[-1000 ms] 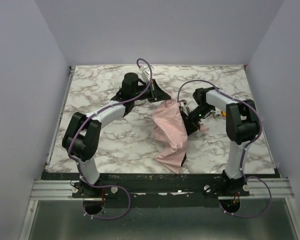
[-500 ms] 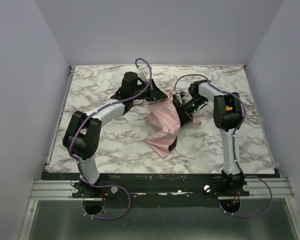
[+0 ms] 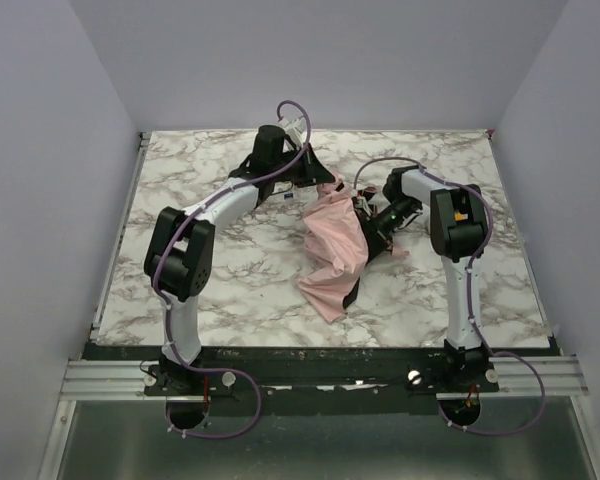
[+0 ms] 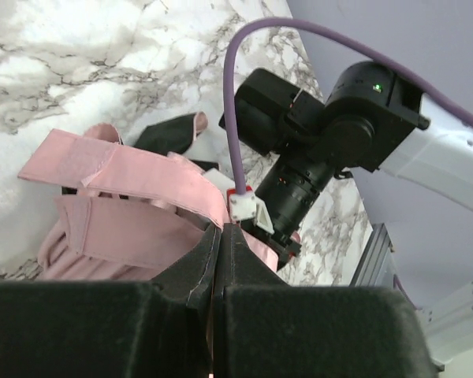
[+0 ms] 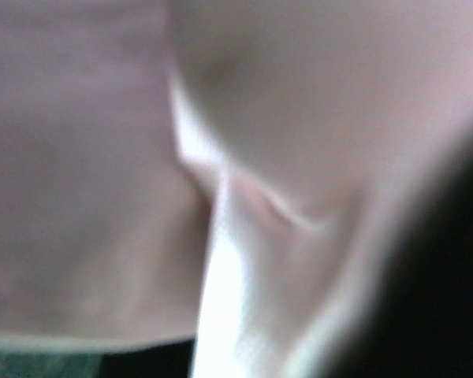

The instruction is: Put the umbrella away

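Note:
The umbrella (image 3: 335, 255) is a crumpled pale pink bundle in the middle of the marble table (image 3: 230, 285), with a dark part showing at its lower end. My left gripper (image 3: 320, 188) reaches in from the left and is at its top edge. In the left wrist view its jaws (image 4: 222, 228) are pressed together, with pink fabric (image 4: 126, 205) running into the tips. My right gripper (image 3: 372, 228) is buried in the bundle's right side. Blurred pink fabric (image 5: 102, 157) fills the right wrist view, with one dark finger (image 5: 449, 315) at the edge.
Grey walls close in the table at the back and on both sides. The right arm's black wrist (image 4: 323, 142) and a purple cable (image 4: 230, 102) hang close over the umbrella. A metal rail (image 4: 370, 252) marks the table's edge.
The umbrella is still in about the same place. The right arm has folded inward. The left arm's elbow has swung right and its gripper is still at the umbrella's top.

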